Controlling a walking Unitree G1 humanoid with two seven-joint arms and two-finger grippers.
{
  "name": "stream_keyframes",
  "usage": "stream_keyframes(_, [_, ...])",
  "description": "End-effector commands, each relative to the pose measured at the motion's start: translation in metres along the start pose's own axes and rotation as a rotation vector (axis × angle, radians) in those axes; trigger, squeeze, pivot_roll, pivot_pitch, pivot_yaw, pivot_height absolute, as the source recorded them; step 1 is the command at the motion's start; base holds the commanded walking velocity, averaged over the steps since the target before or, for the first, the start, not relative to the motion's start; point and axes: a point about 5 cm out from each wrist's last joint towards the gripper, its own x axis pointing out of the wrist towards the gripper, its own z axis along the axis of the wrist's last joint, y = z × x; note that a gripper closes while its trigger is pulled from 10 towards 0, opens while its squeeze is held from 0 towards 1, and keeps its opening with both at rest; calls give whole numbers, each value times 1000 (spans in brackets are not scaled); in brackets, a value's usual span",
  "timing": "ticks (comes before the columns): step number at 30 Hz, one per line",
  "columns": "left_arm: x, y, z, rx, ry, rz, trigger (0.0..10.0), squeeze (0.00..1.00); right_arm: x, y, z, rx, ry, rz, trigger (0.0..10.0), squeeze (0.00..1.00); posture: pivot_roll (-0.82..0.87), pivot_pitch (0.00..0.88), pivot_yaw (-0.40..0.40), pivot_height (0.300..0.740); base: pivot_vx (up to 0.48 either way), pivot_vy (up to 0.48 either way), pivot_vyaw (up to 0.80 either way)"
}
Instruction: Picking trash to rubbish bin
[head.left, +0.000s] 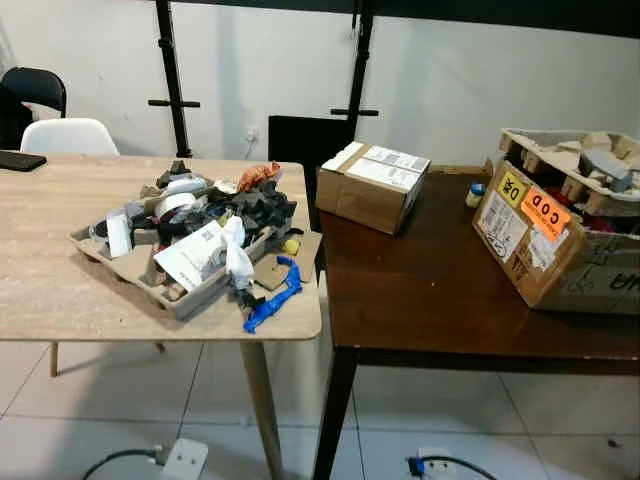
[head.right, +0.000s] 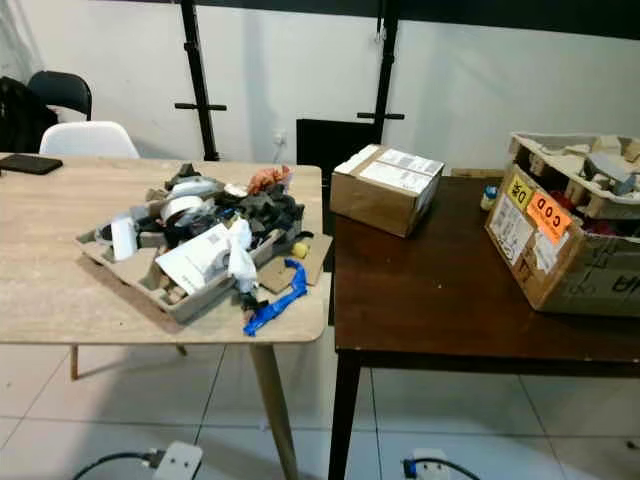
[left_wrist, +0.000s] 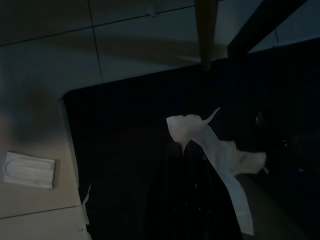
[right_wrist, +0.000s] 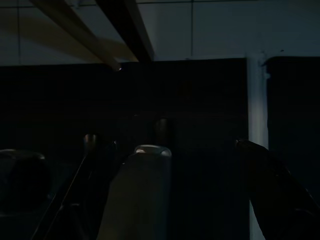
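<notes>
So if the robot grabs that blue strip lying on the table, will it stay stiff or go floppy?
Probably floppy: the blue strip lies twisted and crumpled at the light table's edge. It looks thin, so likely light. One end lies close to the edge, so a nudge might drop it.

Two tables, two boxes, two chairs.

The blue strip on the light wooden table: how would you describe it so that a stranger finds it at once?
Start at the light wooden table, on the left of the dark brown table. Near its front right corner, just in front of the cardboard tray piled with trash, lies the blue strip, crumpled and twisted. It is the only bright blue thing there, loose on the tabletop outside the tray.
</notes>
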Motion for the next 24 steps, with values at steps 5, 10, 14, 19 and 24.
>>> stream_keyframes(5, [1, -2, -2, -48, -9, 4, 10000, 0, 0, 2, -3, 9, 1, 1, 10000, 0, 102, 192, -14, 740, 0, 0, 0])
stream_keyframes(10, [3, -6, 1, -58, -19, 22, 10000, 0, 0, 0, -1, -12, -10, 0, 10000, 0, 82, 171, -25, 740, 0, 0, 0])
stream_keyframes(14, [5, -7, 4, -62, -22, 26, 10000, 0, 1, -3, 4, -10, -17, -9, 10000, 0, 70, 159, -37, 740, 0, 0, 0])
stream_keyframes(19, [7, -4, 8, -77, -14, 42, 10000, 0, 1, -7, 7, -23, -13, -16, 10000, 0, 64, 145, -50, 740, 0, 0, 0])
stream_keyframes(24, [8, -4, 8, -85, -6, 38, 10000, 0, 1, -8, 7, -26, -11, -20, 10000, 0, 59, 129, -48, 740, 0, 0, 0])
